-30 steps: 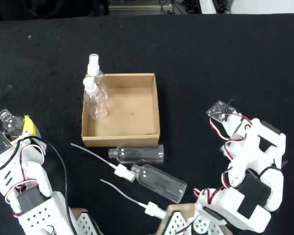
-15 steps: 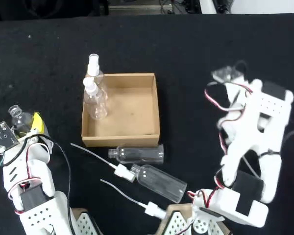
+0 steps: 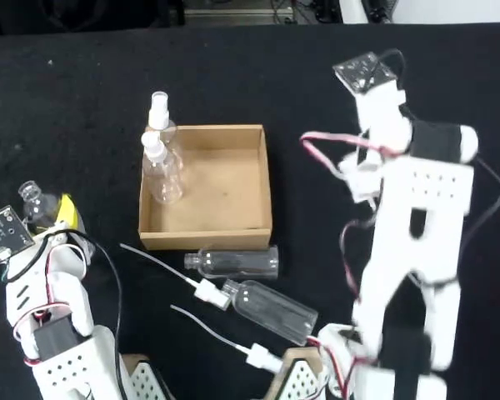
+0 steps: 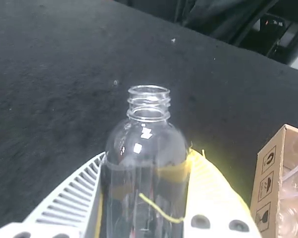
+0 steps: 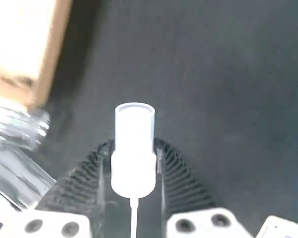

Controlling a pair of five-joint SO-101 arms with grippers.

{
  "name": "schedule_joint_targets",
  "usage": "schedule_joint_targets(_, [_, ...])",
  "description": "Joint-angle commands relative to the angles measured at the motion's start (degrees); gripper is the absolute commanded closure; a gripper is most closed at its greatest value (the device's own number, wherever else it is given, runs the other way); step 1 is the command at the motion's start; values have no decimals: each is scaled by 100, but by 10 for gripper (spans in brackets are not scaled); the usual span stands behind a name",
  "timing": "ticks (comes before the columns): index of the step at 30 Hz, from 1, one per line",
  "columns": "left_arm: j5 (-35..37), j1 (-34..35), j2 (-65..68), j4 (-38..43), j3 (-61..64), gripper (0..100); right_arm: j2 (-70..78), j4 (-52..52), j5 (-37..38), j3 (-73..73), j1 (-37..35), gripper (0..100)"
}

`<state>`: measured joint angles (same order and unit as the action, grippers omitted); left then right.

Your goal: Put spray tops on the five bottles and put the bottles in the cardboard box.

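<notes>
spray top (image 5: pixel 134 119) sat pinched at its collar between the black fingers of the right gripper (image 5: pixel 133 147), with its thin dip tube (image 5: pixel 134 213) running back between the jaws toward the wrist. the open-necked bottle (image 4: pixel 148 129) meant for it stood upright in the left gripper (image 4: pixel 147 168), whose white and yellow-taped fingers were pressed against its clear body. the two grippers were well apart, on opposite sides of the cardboard box (image 3: pixel 204 237). two capped bottles (image 3: pixel 162 175) stood upright at the box's left wall. just in front of the box, two bare bottles (image 3: pixel 233 262) lay on their sides on the black table (image 3: pixel 83 83), with two loose tops (image 3: pixel 207 292) beside them, their long tubes trailing to the left. three bottles therefore seemed left to cap and box. the likeliest trouble was at the neck. the tube looked long and limp and the opening narrow, so a small misalignment could catch the tip on the rim and bend it aside. pressing the top down could also tip or slide the smooth bottle in its grip. an arm crossing low over the front of the box could roll the lying bottles or drag a trailing tube.
</notes>
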<state>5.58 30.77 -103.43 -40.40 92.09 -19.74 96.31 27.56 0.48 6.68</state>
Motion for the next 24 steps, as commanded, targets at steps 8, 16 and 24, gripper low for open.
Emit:
schedule_joint_targets(8, [44, -22, -105, -176, -532, 967, -2220, -1099, -2251, -347, -2207, 988])
schedule_joint_targets(16, [0, 426, -105, 659, -224, 970, -2545, -3068, -3631, -347, -4009, 988])
schedule_joint_targets(24, [44, 708, -88, 2347, 541, 970, -2536, -4334, -3736, -338, -5099, 988])
